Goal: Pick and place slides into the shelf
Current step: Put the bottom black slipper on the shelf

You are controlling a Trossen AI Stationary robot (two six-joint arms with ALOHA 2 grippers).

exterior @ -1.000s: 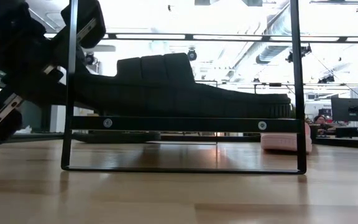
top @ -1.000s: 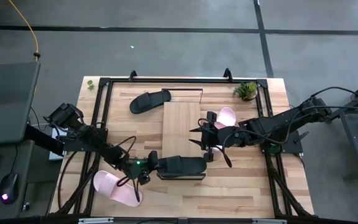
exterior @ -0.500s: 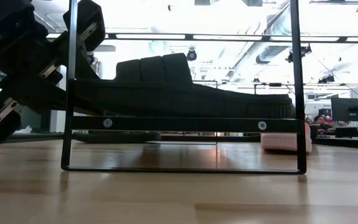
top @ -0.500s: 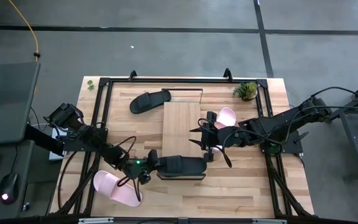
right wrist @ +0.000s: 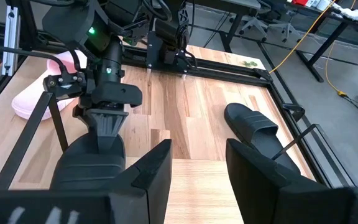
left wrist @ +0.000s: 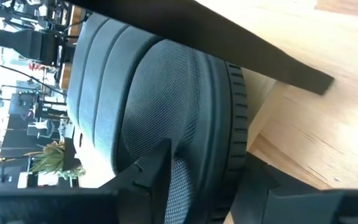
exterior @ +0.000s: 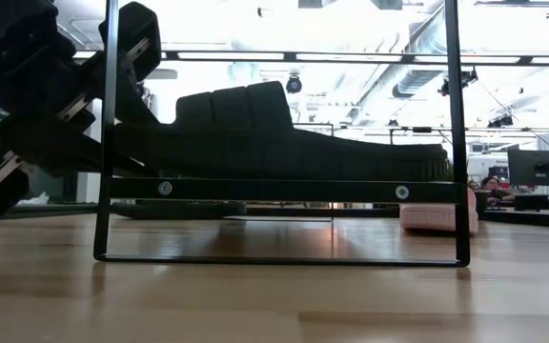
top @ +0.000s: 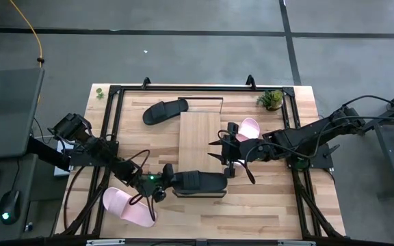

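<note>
One black slide [top: 201, 182] lies across the near end of the shelf [top: 200, 133], resting on the black frame's crossbar [exterior: 284, 189]. My left gripper [top: 164, 180] is at this slide's left end, near the strap, open with a finger on either side. My right gripper [top: 226, 152] hangs open above the shelf's right edge, with nothing between its fingers. A second black slide [top: 165, 111] lies on the table at the far left of the shelf. One pink slide [top: 128, 207] lies near left. Another pink slide [top: 250, 127] lies right of the shelf, partly under the right arm. My left gripper comes level from the table's left. One finger [left wrist: 151, 177] is over the meshed footbed [left wrist: 185, 124] and the other [left wrist: 260, 183] is under the sole. Whether either finger touches the slide I cannot tell. The slide lies on the shelf.
A black metal frame [top: 183, 89] runs round the tabletop. A small potted plant [top: 272, 99] stands at the far right corner. Bare wood lies on the near side of the shelf [top: 252, 212].
My left gripper's fingers have spread apart at the black slide's left end, without the arm shifting. The slide stays on the shelf's near end.
</note>
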